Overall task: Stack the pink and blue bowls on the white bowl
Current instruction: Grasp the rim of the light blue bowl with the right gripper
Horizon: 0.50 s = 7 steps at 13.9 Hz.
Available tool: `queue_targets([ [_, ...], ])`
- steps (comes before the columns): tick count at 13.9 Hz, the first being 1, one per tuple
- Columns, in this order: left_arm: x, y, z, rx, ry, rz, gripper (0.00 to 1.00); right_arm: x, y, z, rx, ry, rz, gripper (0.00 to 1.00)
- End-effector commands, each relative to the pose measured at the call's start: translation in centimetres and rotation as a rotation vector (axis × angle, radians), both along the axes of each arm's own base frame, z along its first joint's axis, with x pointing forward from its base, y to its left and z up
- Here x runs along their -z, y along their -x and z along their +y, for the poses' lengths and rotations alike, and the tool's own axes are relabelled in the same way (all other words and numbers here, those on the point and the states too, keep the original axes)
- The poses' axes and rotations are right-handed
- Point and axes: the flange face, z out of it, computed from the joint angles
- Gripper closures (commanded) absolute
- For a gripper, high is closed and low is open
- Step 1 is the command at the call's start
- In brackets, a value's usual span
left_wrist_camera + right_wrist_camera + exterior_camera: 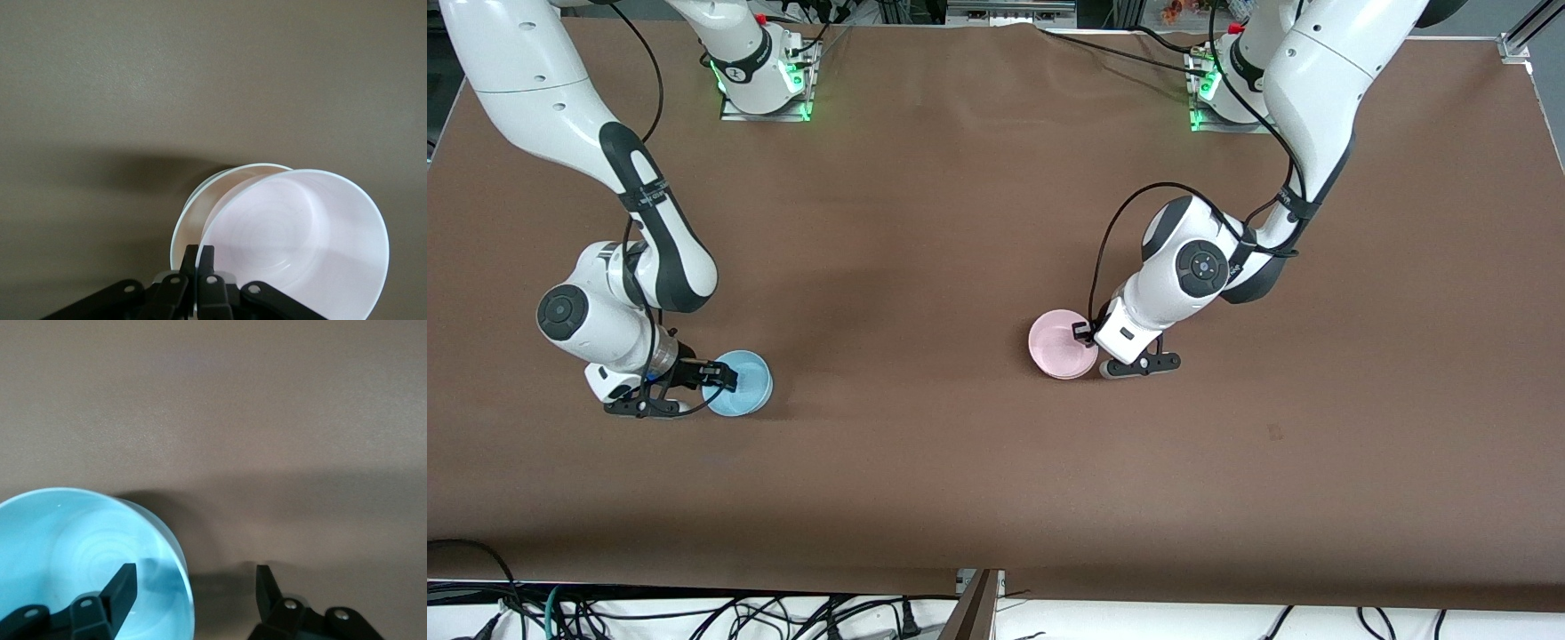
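Note:
The pale pink bowl point(1060, 342) sits toward the left arm's end of the table. In the left wrist view the pink bowl point(300, 233) is tilted inside the white bowl point(192, 217), whose rim shows beside it. The front view hides the white bowl under the pink one. My left gripper point(1087, 334) is shut on the pink bowl's rim point(199, 259). The sky blue bowl point(743, 382) rests on the table toward the right arm's end. My right gripper point(717, 377) is open astride its rim point(197, 583), one finger inside the blue bowl point(67, 550) and one outside.
The brown table cover point(925, 267) is bare between the two bowls. The arm bases stand along the edge farthest from the front camera. Cables hang below the nearest edge.

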Motion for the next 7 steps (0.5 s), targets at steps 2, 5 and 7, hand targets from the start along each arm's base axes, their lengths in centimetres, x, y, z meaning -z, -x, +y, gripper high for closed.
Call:
queue_targets([
  [2,0.0,-0.58,-0.02,0.009,-0.013,-0.016,1.0,-0.95,0.43,-0.06,-0.014,0.0,-0.013,0.68],
  [5,0.24,-0.63,0.66,0.028,-0.037,-0.02,1.0,-1.21,0.33,-0.07,-0.013,0.0,-0.018,0.96],
  [7,0.28,-0.71,0.74,0.038,-0.036,-0.024,1.0,-1.9,0.2,-0.08,-0.006,0.0,-0.026,1.0],
])
